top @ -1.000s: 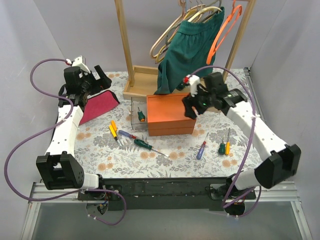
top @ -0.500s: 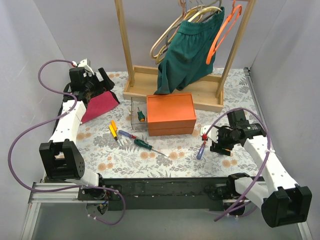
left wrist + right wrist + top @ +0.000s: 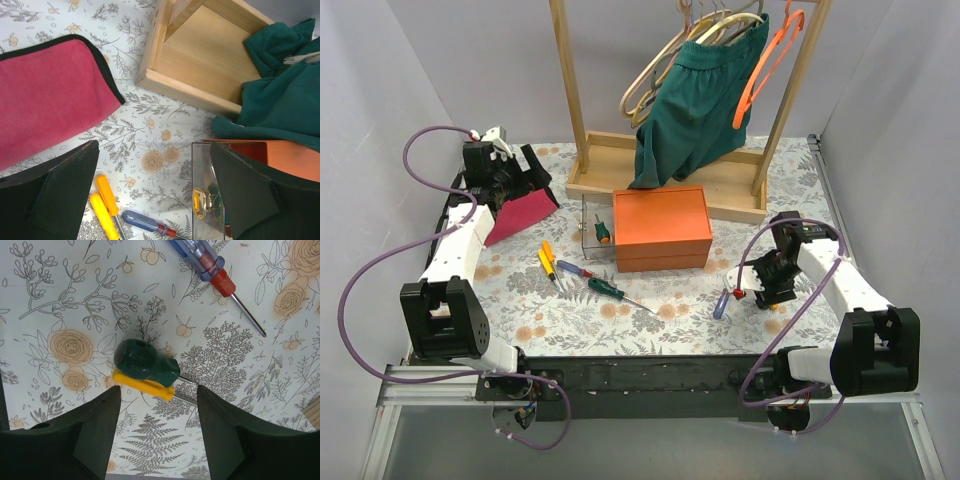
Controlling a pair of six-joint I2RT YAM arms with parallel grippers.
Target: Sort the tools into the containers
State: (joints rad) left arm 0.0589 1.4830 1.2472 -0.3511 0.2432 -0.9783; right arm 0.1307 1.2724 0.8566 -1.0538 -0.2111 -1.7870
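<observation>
Top external puts my right tool point(image 3: 768, 290) near the worktop's right edge and my left tool point(image 3: 532, 170) at its far left corner; left wrist shows those jaws apart, empty; right wrist shows jaws apart astride the green screwdriver point(image 3: 145, 362), likely light and stiff, best pinched across its fat handle.

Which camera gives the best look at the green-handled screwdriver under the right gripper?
Right wrist. The green-handled screwdriver lies unobstructed between the fingers of the open right gripper, against a yellow screwdriver. In the top external view the right arm covers it; the left wrist view misses it.
</observation>
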